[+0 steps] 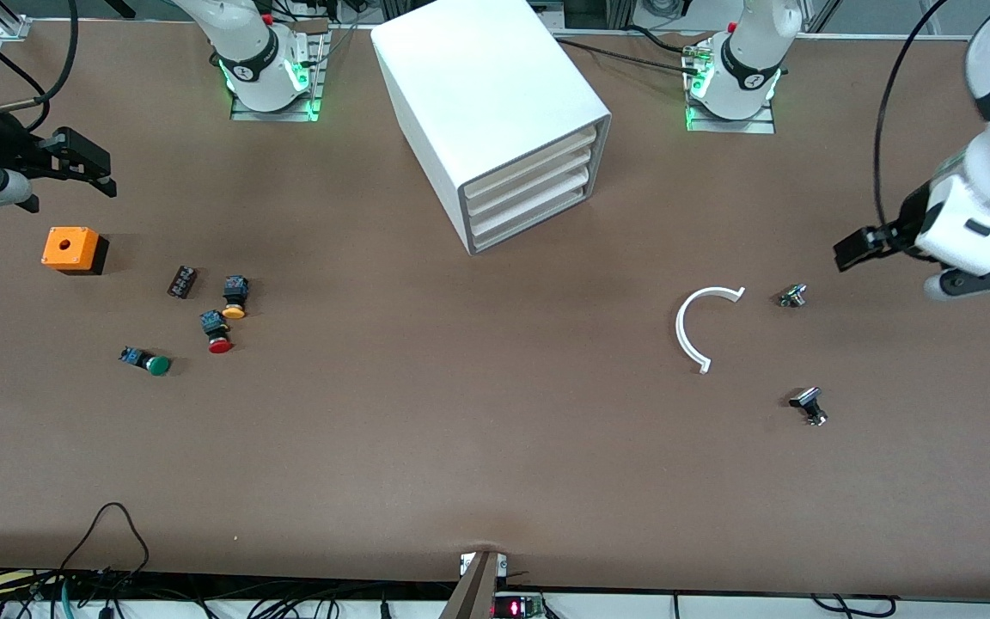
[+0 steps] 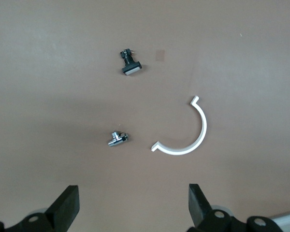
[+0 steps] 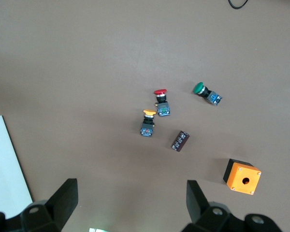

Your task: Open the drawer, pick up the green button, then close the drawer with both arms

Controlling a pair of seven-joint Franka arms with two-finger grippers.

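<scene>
I see a brown table (image 1: 461, 430) carrying a white four-drawer cabinet (image 1: 486, 103), three capped push buttons including the green-capped button (image 1: 148, 361), an orange box (image 1: 72, 249), and a white curved plastic strip (image 1: 694, 327).

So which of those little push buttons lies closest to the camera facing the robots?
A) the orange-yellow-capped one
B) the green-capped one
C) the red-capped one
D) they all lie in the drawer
B: the green button lies lowest in the front view, below the red button and the orange-yellow button; all three are out on the table, and the cabinet's drawers are shut.
</scene>
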